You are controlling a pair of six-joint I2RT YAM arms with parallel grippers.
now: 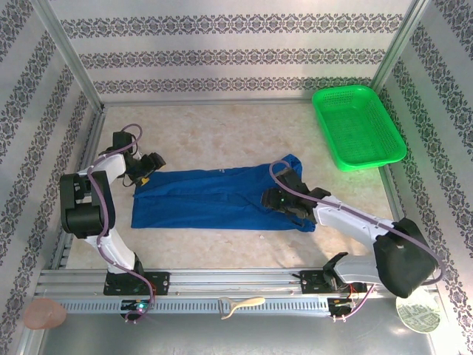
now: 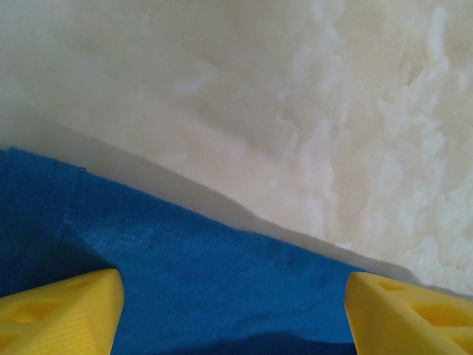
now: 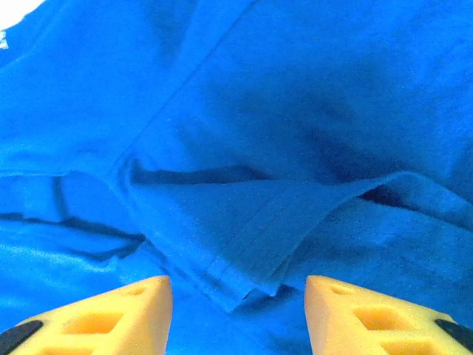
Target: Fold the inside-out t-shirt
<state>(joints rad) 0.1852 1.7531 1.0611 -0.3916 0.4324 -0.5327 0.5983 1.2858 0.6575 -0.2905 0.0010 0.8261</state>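
– Left pincer (image 2: 233,314) is open: its yellow fingers (image 2: 66,310) stand wide apart over the edge of the shirt (image 1: 214,196), with nothing between them. Right pincer (image 3: 236,310) is open too, and it hovers above a hem (image 3: 244,259) without holding it.

– Where does the shirt lie?

– On the worktop (image 1: 222,126), in the middle, as a long blue band from one arm to the other. Its left end is at the left pincer and its right end is under the right one. The basket (image 1: 358,126) is well apart, in the far right corner.

– How will it handle, in your opinion?

– I think it is light and very soft. It has no stiffness, so any lifted part will hang and drag the rest. The cloth does not look slippery, so a firm pinch should hold. It cannot break, but it wrinkles easily.

– Then where to take hold?

– I would take the two ends of the band. The hem before the right pincer is doubled, so the fingers must close on all layers together. On the left, the straight edge beside the bare worktop is a good place. Both pincers should lift together, otherwise the band may twist.
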